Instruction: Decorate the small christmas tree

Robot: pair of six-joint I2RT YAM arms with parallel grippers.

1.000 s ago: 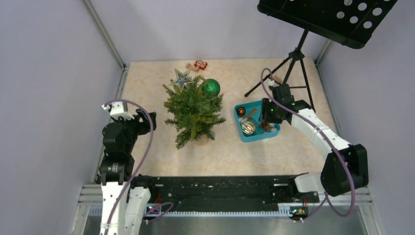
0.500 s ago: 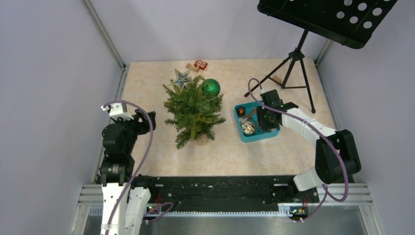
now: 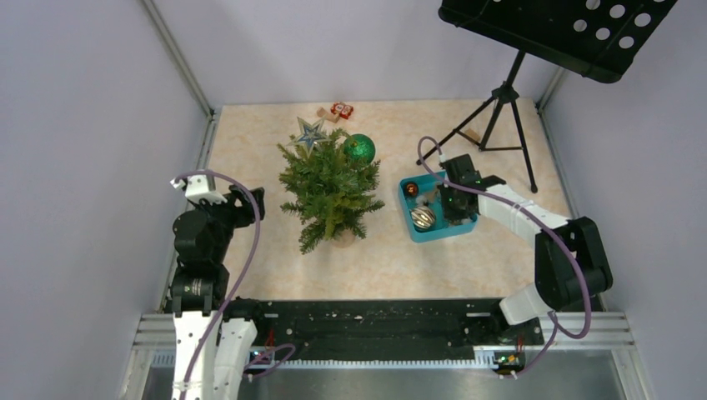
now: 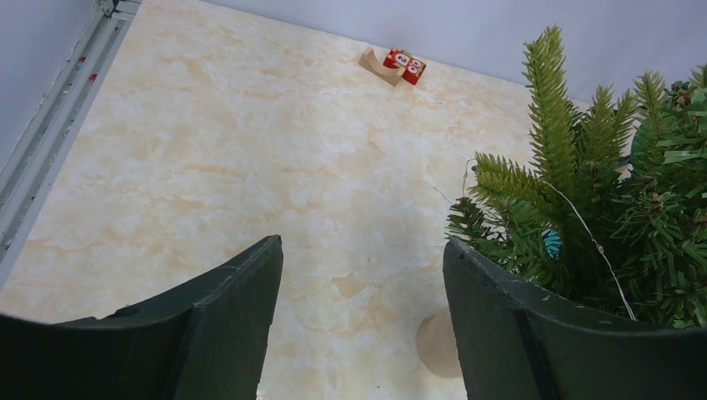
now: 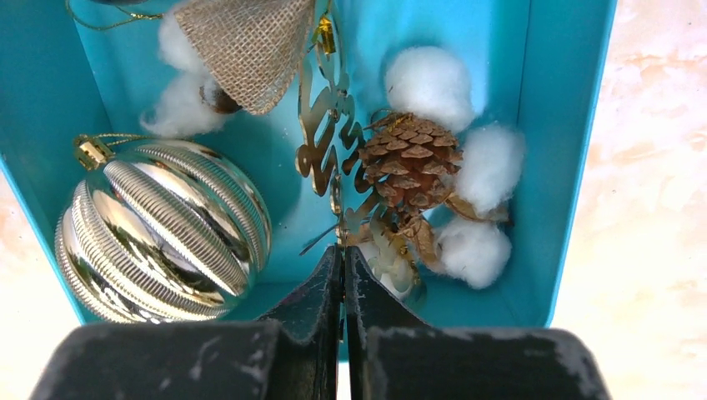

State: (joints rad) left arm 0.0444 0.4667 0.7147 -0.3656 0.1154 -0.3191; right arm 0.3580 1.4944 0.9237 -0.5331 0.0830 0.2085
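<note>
The small christmas tree stands mid-table with a silver-blue star and a green ball on its top. Its branches and pale round base fill the right of the left wrist view. My left gripper hovers open to the tree's left with nothing between its fingers. My right gripper reaches down into the teal tray. Its tips are shut on the lower edge of a thin gold cut-out ornament, between a ribbed gold ball and a pine cone.
The tray also holds a burlap bell, white cotton balls and a small red ball. A black tripod music stand stands at the back right. Red number blocks lie by the far wall.
My right arm moved down into the teal tray, and its jaws closed on the gold cut-out ornament. The left arm stayed still.
</note>
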